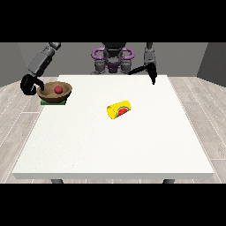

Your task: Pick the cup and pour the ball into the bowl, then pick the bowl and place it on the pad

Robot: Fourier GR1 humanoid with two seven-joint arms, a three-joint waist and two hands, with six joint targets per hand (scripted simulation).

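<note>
Nearest the camera: bare white table [110,150], nothing of mine on its near half.

Item, my hand at the view's left [30,84]: low at the far left edge of the table, fingers curled, right beside the bowl's left rim. Whether it grips the rim or only touches it I cannot tell from here. I judge it sits there because it is what carries the bowl.

Item, bowl [54,92]: brown, upright, resting on the pad at the far left. Upright so its contents stay put.

Item, ball [58,89]: red, lying inside the bowl. Pouring looks done.

Item, pad [54,102]: green, flat, mostly hidden under the bowl; only its near edge shows. Bowl on pad reads as the final placement reached or nearly so.

Item, cup [119,110]: yellow with a red mark, lying on its side near the table's middle, well apart from the bowl. Tipped over and out of hand, I take it as finished with.

Item, my hand at the view's right [152,73]: raised over the far right edge of the table, fingers straight and pointing down, holding nothing, well apart from every object. Parked clear, by my reading.

Remaining, as I judge: let go of the bowl, if held, and draw the view-left hand away without nudging the rim.
</note>
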